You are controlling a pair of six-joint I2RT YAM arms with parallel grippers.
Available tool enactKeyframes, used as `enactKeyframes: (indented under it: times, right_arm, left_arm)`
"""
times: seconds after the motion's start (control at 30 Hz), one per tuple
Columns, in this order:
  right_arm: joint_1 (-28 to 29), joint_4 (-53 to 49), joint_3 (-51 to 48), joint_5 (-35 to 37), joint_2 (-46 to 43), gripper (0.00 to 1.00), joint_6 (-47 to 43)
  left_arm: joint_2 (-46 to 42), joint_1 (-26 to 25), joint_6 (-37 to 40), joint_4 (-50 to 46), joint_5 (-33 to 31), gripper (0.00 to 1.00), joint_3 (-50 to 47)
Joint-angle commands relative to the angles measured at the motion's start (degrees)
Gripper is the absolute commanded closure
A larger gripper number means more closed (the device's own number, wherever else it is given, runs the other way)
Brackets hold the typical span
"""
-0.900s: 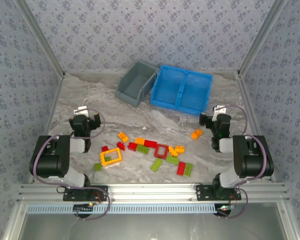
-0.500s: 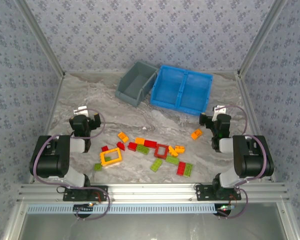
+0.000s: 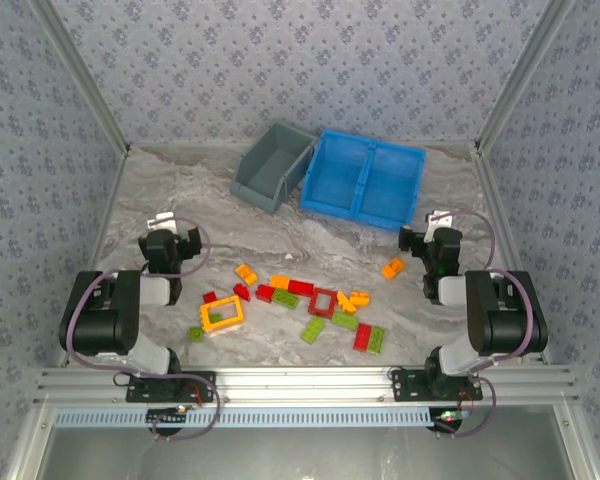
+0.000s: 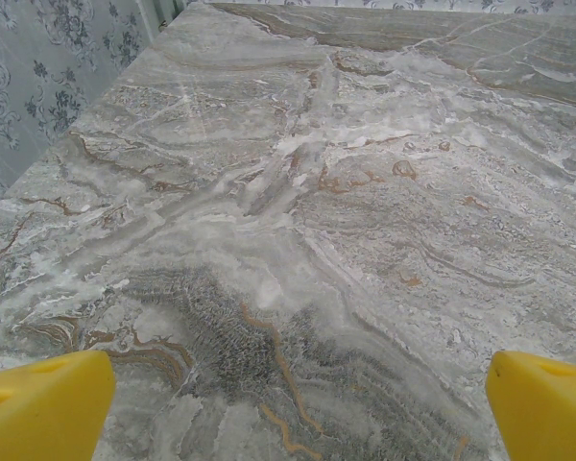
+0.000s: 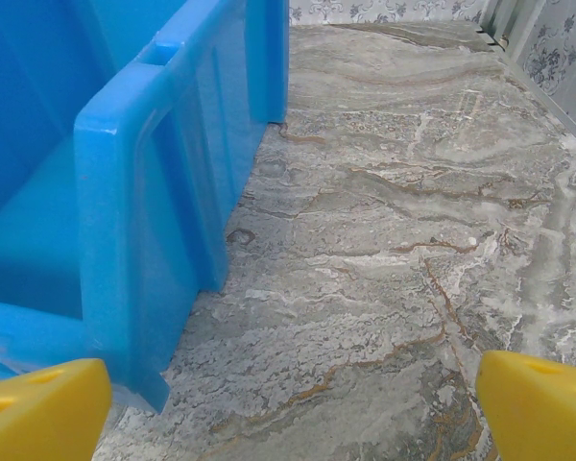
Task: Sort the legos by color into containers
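**Legos** point(image 3: 300, 305): red, orange-yellow and lime green, mixed and loose on the bench point(image 3: 180, 205) at 6 o'clock. They lie between the two arms, so either arm can reach them. The lot includes a yellow frame point(image 3: 222, 316) toward 7 and a red frame point(image 3: 323, 302) mid-heap. One orange brick point(image 3: 393, 268) lies apart toward 4.

**Containers**: dark grey bin point(image 3: 263, 187) at 11 and blue tray point(image 3: 358, 210) at 12 to 1, close side by side. Both look bare inside. They sit at the far side, probably to keep the middle free for carrying.

**Left tool** point(image 3: 172, 232), at 9 — jaws spread wide with nothing between them, over bare marble.

**Right tool** point(image 3: 427, 230), at 3 — likewise wide and unladen, just beside the tray's near corner.

**Status**: sorting apparently not begun.
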Motion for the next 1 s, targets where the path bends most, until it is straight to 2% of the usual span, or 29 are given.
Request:
enactKeyframes:
  times: [0.0,0.03,0.07,0.1,0.13,0.17,0.23,0.27,0.3,0.37,0.4,0.47,0.5,0.53,0.6,0.7,0.77,0.97]
  right_arm:
    - [-0.4,-0.8,1.1,-0.4,0.4,0.0,-0.9]
    - [-0.4,-0.3,0.9,-0.5,0.1,0.0,-0.9]
    - [-0.3,-1.4,1.2,-0.6,-1.5,0.0,-1.0]
    - [0.5,-8.5,3.1,0.4,-5.6,0.0,-1.4]
    - [1.9,-19.9,6.7,4.1,-11.7,0.0,-1.3]
    - [3.3,-28.9,11.3,6.6,-17.4,0.0,-0.9]
    - [6.0,-41.3,18.1,9.2,-26.7,0.0,1.7]
    - [6.7,-45.2,21.5,9.8,-29.9,0.0,4.7]
    - [6.7,-50.4,26.0,10.4,-32.3,0.0,11.2]
    - [5.8,-64.9,33.5,11.6,-33.7,0.0,26.6]
    - [5.3,-66.8,34.0,10.4,-33.5,0.0,32.7]
    - [2.3,-63.7,35.6,-4.0,-31.1,0.0,30.6]
    - [2.8,-67.8,40.0,-7.3,-28.0,0.0,30.3]
    - [5.2,-73.5,45.0,-6.6,-24.2,0.0,29.2]
    - [10.8,-82.7,53.3,-1.5,-16.9,0.0,27.7]
    - [14.5,-87.9,59.8,-3.8,-6.2,0.07,27.8]
    - [15.8,-89.5,63.1,-4.9,0.7,0.1,28.9]
    - [18.2,-92.2,74.9,-4.4,17.9,0.23,29.7]
  left_arm:
    - [0.2,0.4,0.2,1.7,0.8,0.01,1.1]
    - [-0.6,0.4,0.6,2.3,0.9,0.01,1.0]
    - [-4.4,-0.5,1.6,-2.3,0.6,0.0,1.6]
    - [-8.6,-2.1,2.9,-8.0,-1.5,0.0,2.8]
    - [-14.3,-4.1,3.9,-14.2,-3.7,0.0,4.6]
    - [-20.0,-5.6,4.1,-19.2,-3.9,0.01,6.2]
    - [-29.3,-8.7,1.9,-27.7,-5.8,0.01,10.1]
    - [-32.4,-10.0,-0.6,-32.3,-6.6,0.01,12.8]
    - [-34.8,-10.6,-5.0,-39.7,-4.5,0.01,17.4]
    - [-35.2,-10.5,-19.1,-55.9,-2.2,0.01,26.9]
    - [-34.2,-10.3,-25.1,-60.2,-0.8,0.01,30.5]
    - [-29.9,-8.0,-26.1,-56.0,13.8,0.01,33.0]
    - [-25.6,-7.1,-27.3,-58.9,18.6,0.01,37.5]
    - [-20.6,-7.4,-26.8,-64.6,20.7,0.01,43.5]
    - [-11.4,-9.6,-23.9,-74.6,21.4,0.08,53.8]
    - [-0.3,-12.0,-22.1,-82.9,23.1,0.13,63.4]
    - [5.1,-12.9,-22.3,-84.9,24.0,0.17,66.9]
    - [14.0,-14.9,-22.5,-82.1,25.2,0.25,70.8]
